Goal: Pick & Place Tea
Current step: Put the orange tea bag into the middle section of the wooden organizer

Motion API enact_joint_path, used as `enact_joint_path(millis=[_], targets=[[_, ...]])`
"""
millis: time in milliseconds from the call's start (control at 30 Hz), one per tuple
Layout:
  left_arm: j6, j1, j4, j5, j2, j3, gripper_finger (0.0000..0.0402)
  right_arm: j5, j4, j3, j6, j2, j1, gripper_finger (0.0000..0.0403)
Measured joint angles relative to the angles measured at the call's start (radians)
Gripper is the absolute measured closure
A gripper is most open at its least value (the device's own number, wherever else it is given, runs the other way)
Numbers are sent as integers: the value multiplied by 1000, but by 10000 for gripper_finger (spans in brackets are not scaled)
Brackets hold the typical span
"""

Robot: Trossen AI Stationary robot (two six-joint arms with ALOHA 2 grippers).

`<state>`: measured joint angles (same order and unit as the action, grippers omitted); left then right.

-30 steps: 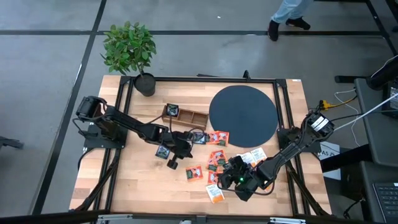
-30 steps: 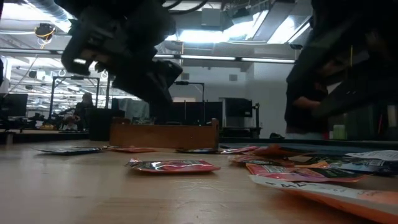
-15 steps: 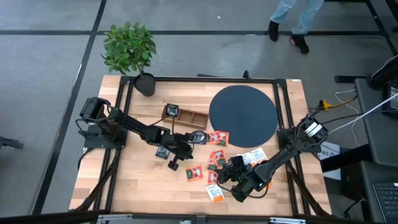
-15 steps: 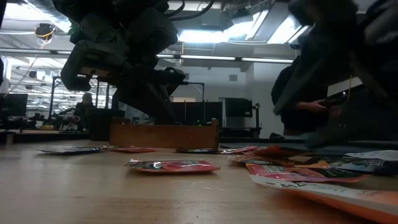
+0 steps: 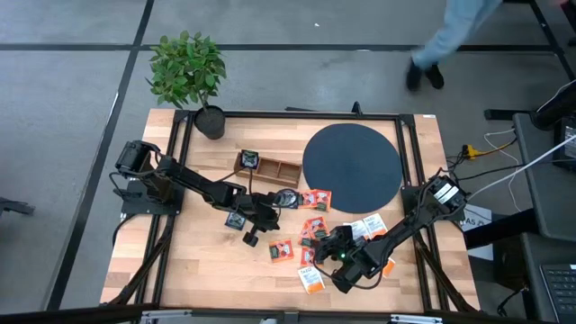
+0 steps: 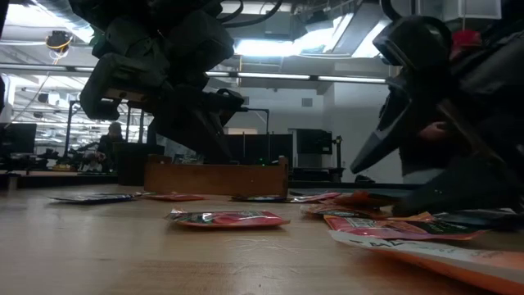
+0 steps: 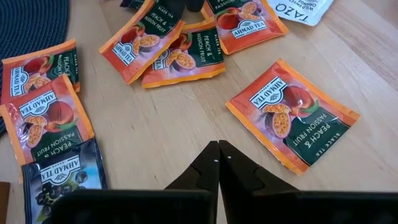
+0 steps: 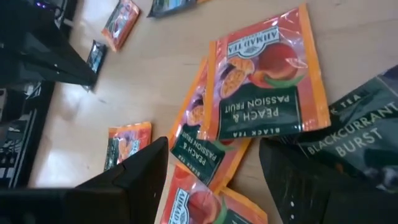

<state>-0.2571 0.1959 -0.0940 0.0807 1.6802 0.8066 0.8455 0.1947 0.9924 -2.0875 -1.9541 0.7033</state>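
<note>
Across the wooden table, where tea sachets lie scattered beside the black disc, the wide-open right gripper should be lowered squarely over one peach sachet, while the left gripper is kept shut, holding nothing.

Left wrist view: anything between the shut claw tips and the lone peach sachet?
Nothing: bare light wood table between the left claw and that red-orange square sachet.

AHMAD TEA red-orange sachet, TAZO white sachet
</note>
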Motion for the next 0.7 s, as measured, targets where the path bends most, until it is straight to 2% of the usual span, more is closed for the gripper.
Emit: enact_joint_path(millis=[233,700], targets=[[0,0,0,0,0,0,397,59,11,0,-6,0,-8,150],[0,0,0,1,0,0,400,-14,83,1,-5,2,-69,150]])
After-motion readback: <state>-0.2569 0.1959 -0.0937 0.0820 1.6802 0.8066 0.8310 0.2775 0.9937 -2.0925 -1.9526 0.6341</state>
